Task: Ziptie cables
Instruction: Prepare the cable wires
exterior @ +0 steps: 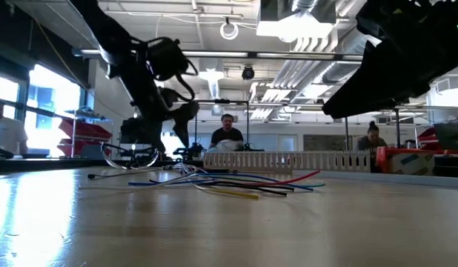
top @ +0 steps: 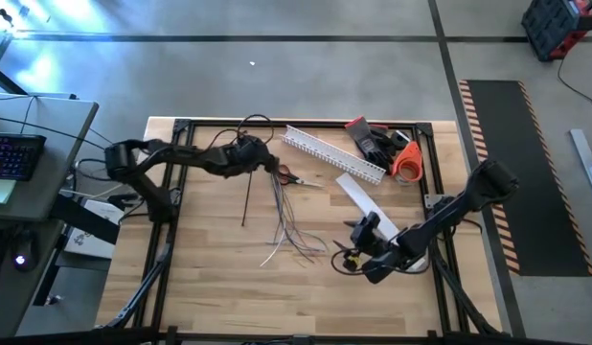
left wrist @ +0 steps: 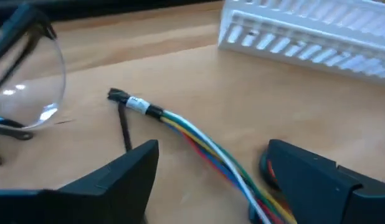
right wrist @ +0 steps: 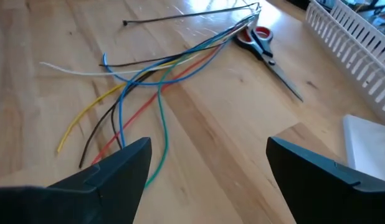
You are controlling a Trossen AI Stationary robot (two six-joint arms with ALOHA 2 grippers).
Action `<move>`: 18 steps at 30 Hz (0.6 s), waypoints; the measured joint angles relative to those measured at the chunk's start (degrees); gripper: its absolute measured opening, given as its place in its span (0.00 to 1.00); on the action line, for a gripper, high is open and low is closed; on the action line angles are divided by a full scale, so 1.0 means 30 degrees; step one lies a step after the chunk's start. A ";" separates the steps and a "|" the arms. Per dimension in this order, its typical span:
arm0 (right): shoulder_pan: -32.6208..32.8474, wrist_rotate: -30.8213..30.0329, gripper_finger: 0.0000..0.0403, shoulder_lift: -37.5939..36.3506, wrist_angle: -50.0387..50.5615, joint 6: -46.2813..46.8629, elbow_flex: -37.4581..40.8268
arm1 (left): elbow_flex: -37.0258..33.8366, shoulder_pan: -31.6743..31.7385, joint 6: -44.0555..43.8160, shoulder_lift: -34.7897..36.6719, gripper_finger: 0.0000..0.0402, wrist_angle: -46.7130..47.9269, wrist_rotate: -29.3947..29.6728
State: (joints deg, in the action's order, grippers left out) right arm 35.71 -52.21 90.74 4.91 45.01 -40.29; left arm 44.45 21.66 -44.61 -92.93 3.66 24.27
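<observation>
Overhead, a wooden counter (top: 210, 287) carries the cables (top: 294, 230), a loose bundle of thin wires that serves as the landmark for everything else. The wires fan out across the middle of the counter; at their far end they gather into one taped tip. In the right wrist view the cables (right wrist: 142, 81) show as blue, green, yellow, red, black and white strands, spreading apart toward the camera.

The ziptie (top: 246, 199), a thin straight black strip, lies flat on the counter just beside the cables on their left, its far end near the gathered tip. In the left wrist view the ziptie (left wrist: 124, 127) lies next to the taped end of the cables (left wrist: 199, 140).

The left end effector (top: 262, 163) hovers over the gathered tip of the cables, its fingers spread wide with nothing between them. The right end effector (top: 358, 244) sits to the right of the fanned ends, close to them, fingers also wide apart and empty.

Red-handled scissors (top: 294, 178) lie just beside the gathered tip, on the right. A white slotted duct (top: 332, 156) lies beyond the cables, farther right, and a flat white strip (top: 365, 202) lies between the duct and the right end effector.

From counter height, people sit in the room behind the cables.
</observation>
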 joint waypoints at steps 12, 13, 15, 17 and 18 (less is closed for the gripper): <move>0.0194 -0.0114 0.76 0.0278 -0.0118 0.0036 -0.0007 | 0.0717 0.0569 -0.1373 -0.4034 0.69 -0.1263 0.0951; 0.0194 -0.0114 0.76 0.0278 -0.0121 0.0032 -0.0007 | 0.0781 0.0527 -0.1371 -0.4243 0.68 -0.1166 0.1051; 0.0194 -0.0114 0.76 0.0278 -0.0285 0.0007 -0.0007 | 0.0860 0.0507 -0.1325 -0.4523 0.63 -0.1062 0.1275; 0.0194 -0.0121 0.76 0.0278 -0.0360 0.0042 -0.0007 | 0.0903 0.0521 -0.1302 -0.4718 0.57 -0.1036 0.1396; 0.0222 -0.0116 0.76 0.0278 -0.0445 0.0044 -0.0007 | 0.0903 0.0530 -0.1216 -0.4751 0.53 -0.0983 0.1413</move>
State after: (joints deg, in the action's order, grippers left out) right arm 36.38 -52.56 91.57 3.58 45.15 -40.32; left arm 47.16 23.25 -48.26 -107.19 0.71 28.51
